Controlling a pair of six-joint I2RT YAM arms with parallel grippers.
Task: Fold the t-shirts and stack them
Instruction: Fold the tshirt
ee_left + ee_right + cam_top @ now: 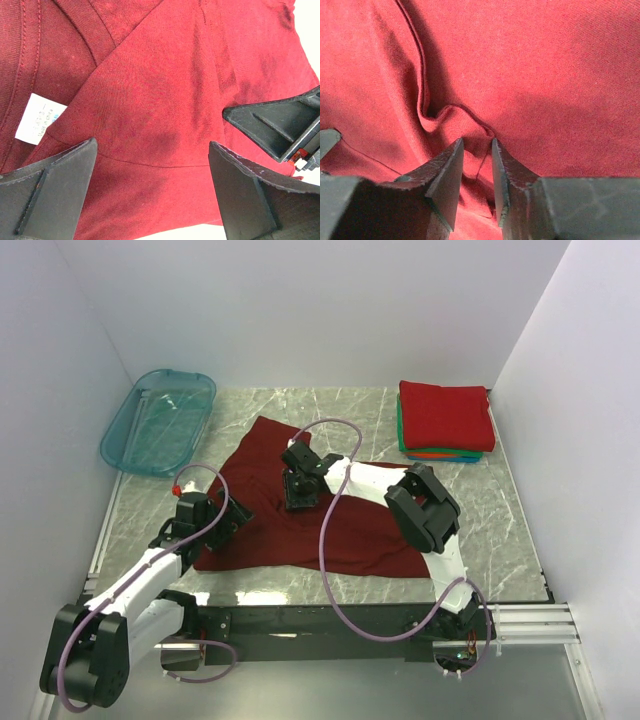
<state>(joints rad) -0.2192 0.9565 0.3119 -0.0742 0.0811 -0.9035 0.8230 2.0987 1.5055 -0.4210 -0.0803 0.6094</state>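
Maroon t-shirt point(370, 540) lies spread mid-worktop point(500, 530), wider left-to-right. Right jaws are closing on a ridge of cloth near its centre. Left jaws gape over its lower-left edge, beside the label point(39, 119).

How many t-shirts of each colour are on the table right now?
dark maroon cloth t-shirt, spread out mid-table: 1
bright red folded t-shirt, top of the stack: 1
green folded t-shirt, edge showing under the red: 1
orange folded t-shirt, edge only: 1
blue folded t-shirt, edge only: 1
Total: 5, counting each edge colour as one shirt.
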